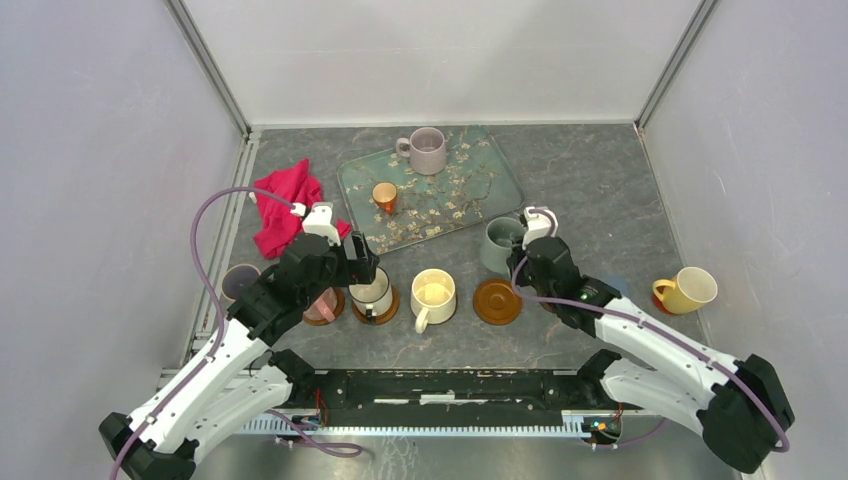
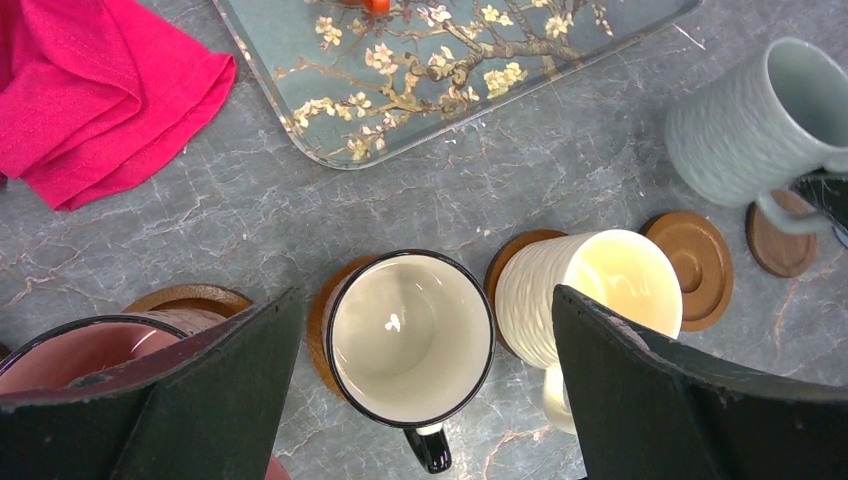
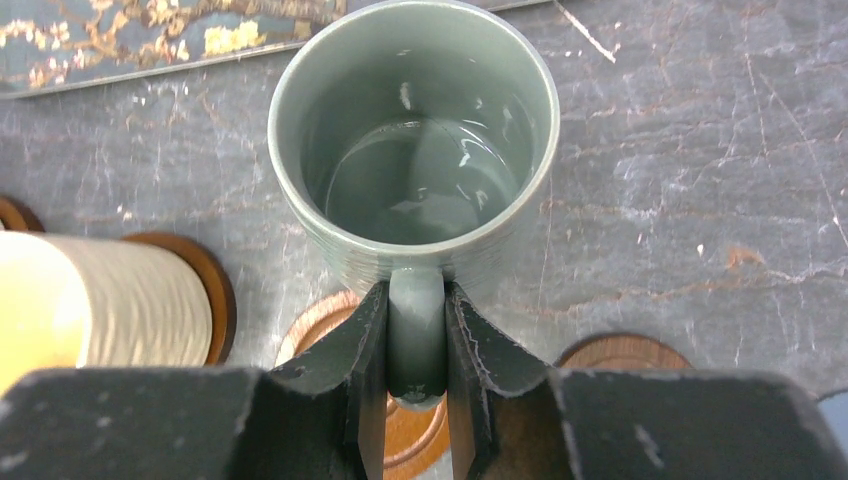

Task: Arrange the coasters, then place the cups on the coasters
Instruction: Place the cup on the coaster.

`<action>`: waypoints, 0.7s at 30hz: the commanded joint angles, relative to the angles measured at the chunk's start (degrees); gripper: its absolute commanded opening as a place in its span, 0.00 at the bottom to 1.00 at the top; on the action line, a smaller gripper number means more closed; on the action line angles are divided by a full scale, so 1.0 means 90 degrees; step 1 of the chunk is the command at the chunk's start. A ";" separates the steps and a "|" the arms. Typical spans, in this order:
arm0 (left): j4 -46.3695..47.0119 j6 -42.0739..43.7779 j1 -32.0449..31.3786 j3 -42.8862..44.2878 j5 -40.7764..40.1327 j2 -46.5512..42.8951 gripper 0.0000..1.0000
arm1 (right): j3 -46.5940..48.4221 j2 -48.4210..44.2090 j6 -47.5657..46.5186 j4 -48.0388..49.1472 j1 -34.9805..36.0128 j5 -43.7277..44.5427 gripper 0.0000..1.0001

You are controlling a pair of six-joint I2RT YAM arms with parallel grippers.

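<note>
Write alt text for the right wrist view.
The right claw is shut on the handle of an empty grey-green mug, seen from above. An orange coaster lies below the claw; a cream mug sits at left, with the tray edge at top left.

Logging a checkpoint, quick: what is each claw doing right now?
Left claw: open, holding nothing.
Right claw: closed on the grey-green mug, gripping it by its handle.
</note>
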 commanded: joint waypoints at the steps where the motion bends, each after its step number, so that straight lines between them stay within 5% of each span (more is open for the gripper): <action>1: 0.0143 0.0210 0.0022 0.0007 -0.0173 0.0062 1.00 | 0.0017 -0.0604 0.0244 0.0137 0.0369 0.0345 0.00; 21: 0.0489 0.0073 0.0027 0.0356 -0.0017 0.0789 1.00 | -0.0789 -0.1903 0.0811 -0.0870 0.2083 0.1157 0.00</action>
